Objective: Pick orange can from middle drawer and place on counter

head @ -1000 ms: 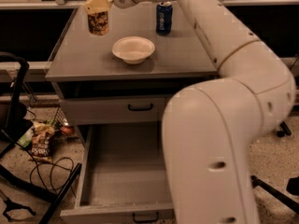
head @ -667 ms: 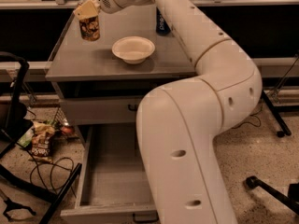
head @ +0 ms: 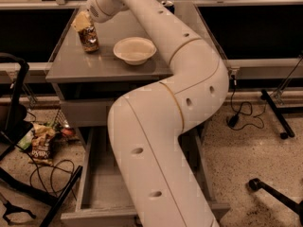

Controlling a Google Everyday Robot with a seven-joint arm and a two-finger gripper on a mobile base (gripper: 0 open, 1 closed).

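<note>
The tool grips the top of the orange can, which is tilted over the far left part of the tabletop. I cannot tell whether its base touches down. A white bowl sits to its right. Nearer, the middle drawer stands pulled open.

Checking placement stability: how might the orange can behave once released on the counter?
Probably stiff and light: the gripper, over the counter's picture-left side, holds the orange can by its top alone. Tall and narrow, it may tip if nudged; once on its side, it would likely roll.
</note>
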